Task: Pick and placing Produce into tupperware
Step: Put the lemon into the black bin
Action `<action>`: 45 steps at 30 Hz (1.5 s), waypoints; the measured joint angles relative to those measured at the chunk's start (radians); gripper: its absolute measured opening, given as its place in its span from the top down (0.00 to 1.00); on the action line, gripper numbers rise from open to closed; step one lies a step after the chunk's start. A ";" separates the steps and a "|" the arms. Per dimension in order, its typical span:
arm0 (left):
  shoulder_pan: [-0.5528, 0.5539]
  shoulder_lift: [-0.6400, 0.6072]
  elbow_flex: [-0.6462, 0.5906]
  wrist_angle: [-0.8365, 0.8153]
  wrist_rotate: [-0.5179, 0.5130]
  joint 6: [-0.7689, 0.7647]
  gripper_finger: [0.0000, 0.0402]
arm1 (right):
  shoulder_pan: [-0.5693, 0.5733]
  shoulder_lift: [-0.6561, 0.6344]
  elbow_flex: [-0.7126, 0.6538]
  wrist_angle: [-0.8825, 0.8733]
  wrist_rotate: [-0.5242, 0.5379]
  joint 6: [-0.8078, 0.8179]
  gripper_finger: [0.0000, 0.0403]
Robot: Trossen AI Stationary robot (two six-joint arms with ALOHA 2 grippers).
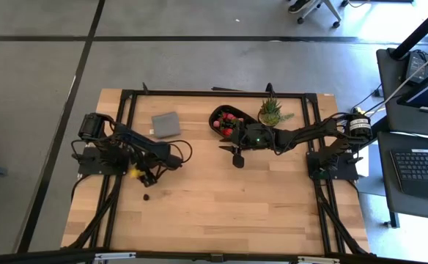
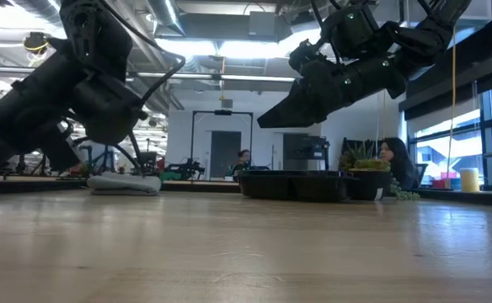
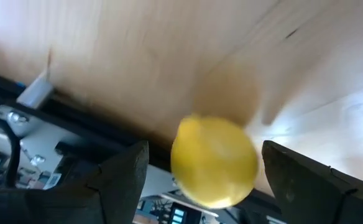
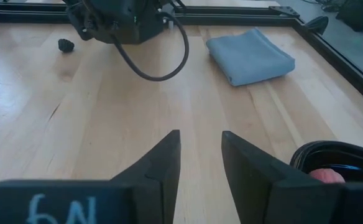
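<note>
Hovering low over the counter [image 1: 221, 202]'s left part, the left tool [image 1: 142, 174] has a yellow lemon [image 3: 214, 162] between its 2 fingers [image 3: 122, 177]. In the left wrist view there is a gap on each side of the lemon, so the fingers are spread and I cannot tell whether either one touches it. From above, the lemon [image 1: 134, 174] shows as a small yellow spot at the tool's tip. A dark berry [image 1: 146, 196] lies on the wood just nearer the front edge, apart from the tool; the right wrist view shows it too [image 4: 66, 45], beside the left arm.

The right tool [image 1: 237, 155] hangs above the counter's middle, just in front of the tray [image 1: 215, 117]. Its 2 fingers [image 4: 160, 165] stand apart with bare wood between them, holding nothing. In the low view it is raised clear of the surface [image 2: 281, 114].

The black tray sits toward the back, right of centre, with several red strawberries [image 1: 229, 117] inside; which compartment they fill I cannot tell. One reddish piece peeks over the tray rim [image 4: 330, 149] in the right wrist view. A spiky green plant [image 1: 271, 111] stands just right of the tray. A grey cloth [image 1: 166, 125] lies flat to the tray's left, well apart from it. In the low view, 2 people sit in the room behind the counter.
</note>
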 joint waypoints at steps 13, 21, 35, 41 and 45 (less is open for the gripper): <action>0.000 0.000 0.000 0.030 0.005 -0.006 0.25 | 0.000 0.000 0.000 0.000 0.000 0.001 0.70; 0.000 0.000 0.000 0.013 -0.013 -0.033 0.25 | 0.000 0.000 0.000 0.000 0.000 0.002 0.70; 0.000 0.000 0.000 -0.005 -0.029 -0.131 0.25 | 0.000 0.000 0.000 0.000 0.000 0.002 0.70; 0.000 0.000 0.000 -0.012 0.027 -0.106 0.25 | 0.000 0.000 0.000 0.000 0.000 0.002 0.70; 0.000 -0.001 -0.006 -0.012 0.027 -0.104 0.25 | 0.000 0.000 0.000 0.000 0.000 0.002 0.70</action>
